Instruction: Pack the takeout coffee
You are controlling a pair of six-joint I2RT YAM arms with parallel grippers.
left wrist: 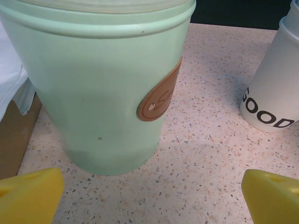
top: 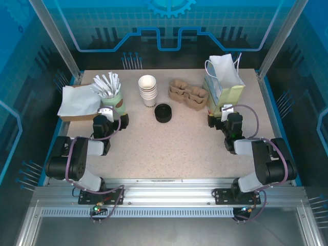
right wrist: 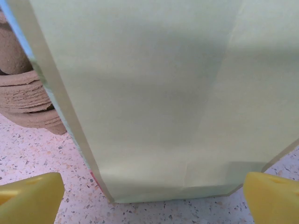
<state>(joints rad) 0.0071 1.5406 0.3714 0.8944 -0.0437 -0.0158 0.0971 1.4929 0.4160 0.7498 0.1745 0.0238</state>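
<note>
So, left gripper (left wrist: 149,201): jaws wide, nothing between them; yellow fingertips (left wrist: 29,196) sit at the lower corners of the wrist view, aimed at the mint tub (left wrist: 100,88), just short of it.
right gripper (right wrist: 149,200): jaws wide too, empty, nosed up close to the green paper bag (right wrist: 149,93).
stack of black cup lids: middle of the table (top: 179,148), standing alone, just near-side and right of the stack of white cups (top: 148,90); from above it is only black lids, no cup body under them.
direction: right of the left gripper, left of the right gripper, about level with both.
long axis: none to speak of, just a low, round stack.
nearer arm: close to even; the left looks a shade nearer, my call.
packing spots: cardboard carrier (top: 188,95) just behind and right of the lids; bag beside the carrier, touching or not I cannot tell.
next move, judged: either gripper has to swing inward and meet the lids side-on.
step: lids untouched, nothing packed yet.
</note>
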